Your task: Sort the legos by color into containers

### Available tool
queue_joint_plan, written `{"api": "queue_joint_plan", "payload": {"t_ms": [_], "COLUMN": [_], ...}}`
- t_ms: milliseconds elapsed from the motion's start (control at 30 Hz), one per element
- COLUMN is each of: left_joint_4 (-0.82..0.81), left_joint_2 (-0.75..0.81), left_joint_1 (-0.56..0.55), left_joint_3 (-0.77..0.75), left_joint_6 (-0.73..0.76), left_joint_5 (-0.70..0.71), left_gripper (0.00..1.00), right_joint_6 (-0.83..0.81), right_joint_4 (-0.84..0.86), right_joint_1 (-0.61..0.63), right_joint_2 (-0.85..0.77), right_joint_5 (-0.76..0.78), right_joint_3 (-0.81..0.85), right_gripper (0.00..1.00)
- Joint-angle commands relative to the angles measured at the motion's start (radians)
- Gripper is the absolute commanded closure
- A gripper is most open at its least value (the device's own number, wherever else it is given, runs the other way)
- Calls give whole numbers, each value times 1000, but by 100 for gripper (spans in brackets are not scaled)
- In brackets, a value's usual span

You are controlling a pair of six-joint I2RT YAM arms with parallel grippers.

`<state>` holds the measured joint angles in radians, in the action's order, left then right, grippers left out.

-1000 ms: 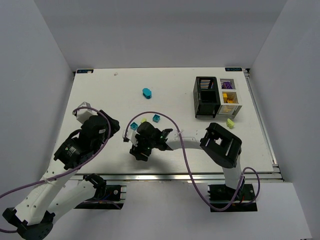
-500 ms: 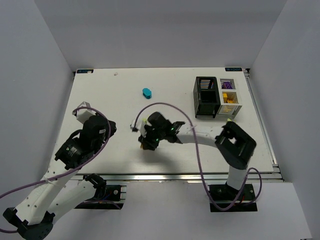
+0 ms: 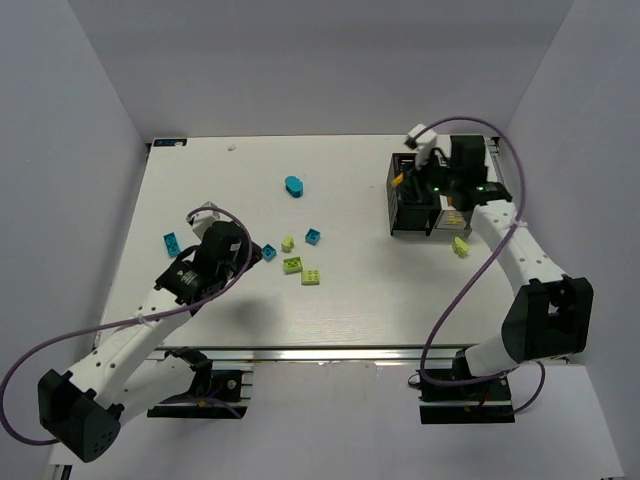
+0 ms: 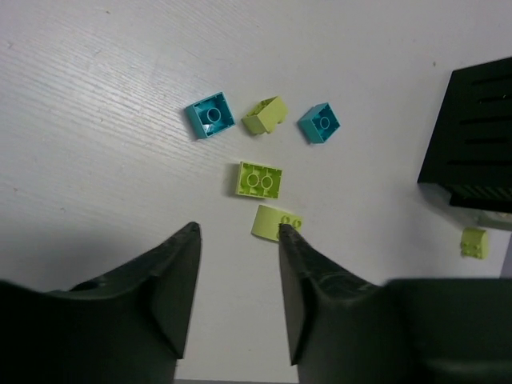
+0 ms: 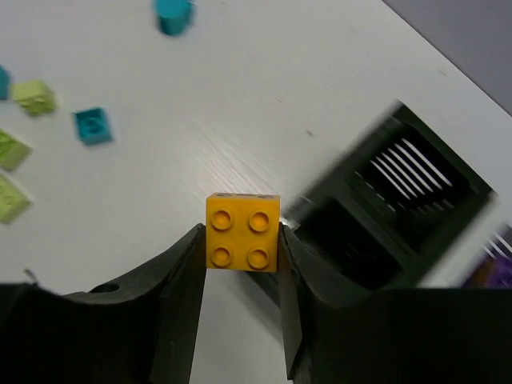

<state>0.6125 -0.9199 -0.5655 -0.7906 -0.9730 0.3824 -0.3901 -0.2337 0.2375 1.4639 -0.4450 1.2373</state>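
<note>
An orange four-stud lego (image 5: 242,232) sits between the fingers of my right gripper (image 5: 240,240), which is shut on it. It hangs by the near-left corner of the black bin (image 5: 400,200) of the containers (image 3: 412,195); the white tray (image 3: 460,197) adjoins it. My left gripper (image 4: 237,230) is open and empty, well above the table. Its right fingertip (image 4: 285,234) overlaps a lime lego (image 4: 272,221) in the picture. Beyond lie a lime two-stud lego (image 4: 259,178), two teal legos (image 4: 210,114) (image 4: 319,122) and a small lime one (image 4: 265,115).
A rounded teal lego (image 3: 294,185) lies alone at mid-table. Another teal lego (image 3: 171,241) rests left of my left arm. One lime lego (image 3: 460,245) sits in front of the white tray, which holds purple and orange pieces.
My right arm has swung from the table's middle to the black bin, carrying the orange lego. My left arm has reached right toward the uncovered cluster of legos.
</note>
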Motion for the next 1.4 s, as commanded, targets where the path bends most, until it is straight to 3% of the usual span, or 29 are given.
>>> {"api": "queue_joint_plan", "payload": {"t_ms": [0, 200, 433, 567, 733, 800, 833, 867, 1067, 1133, 1167, 1200, 1233, 1300, 1333, 1367], "left_joint_4": [-106, -149, -177, -195, -211, -206, -203, -197, -122, -91, -65, -56, -45, -22, -13, 1], "left_joint_2": [-40, -114, -145, -151, -155, -157, -154, -154, -143, -154, -157, -158, -165, -166, -166, -165], "left_joint_1": [36, 72, 104, 110, 110, 111, 110, 110, 124, 142, 169, 188, 209, 282, 309, 358], "left_joint_3": [1, -19, -32, -24, -18, -21, -22, -25, -51, -62, -71, -75, -78, -81, -79, -75], "left_joint_6": [43, 88, 109, 112, 114, 117, 119, 119, 100, 99, 103, 106, 111, 131, 135, 151], "left_joint_5": [-94, -157, -194, -212, -234, -234, -234, -232, -178, -165, -168, -172, -194, -214, -230, -232], "left_gripper": [42, 36, 34, 33, 31, 31, 31, 31, 32, 43, 53, 70, 77, 88, 94, 99], "right_joint_6": [-36, -101, -135, -154, -151, -148, -147, -144, -159, -220, -228, -233, -221, -169, -215, -287], "right_joint_4": [-139, -171, -254, -279, -283, -289, -286, -282, -249, -224, -173, -117, -2, 63, 24, -159], "right_joint_1": [-122, -317, -395, -400, -408, -408, -408, -408, -412, -412, -412, -412, -412, -409, -403, -393], "right_joint_2": [-4, 65, 180, 219, 254, 263, 263, 262, 194, 139, 107, 32, 0, -60, -57, -24], "right_joint_5": [26, 107, 109, 100, 81, 74, 75, 83, 23, -44, -125, -174, -263, -386, -550, -617], "right_joint_3": [60, 129, 225, 248, 261, 269, 268, 266, 264, 260, 199, 151, 101, -24, -19, 5], "right_gripper": [100, 100, 96, 77, 60, 39, 20, 11, 11, 11, 11, 11, 11, 11, 11, 23]}}
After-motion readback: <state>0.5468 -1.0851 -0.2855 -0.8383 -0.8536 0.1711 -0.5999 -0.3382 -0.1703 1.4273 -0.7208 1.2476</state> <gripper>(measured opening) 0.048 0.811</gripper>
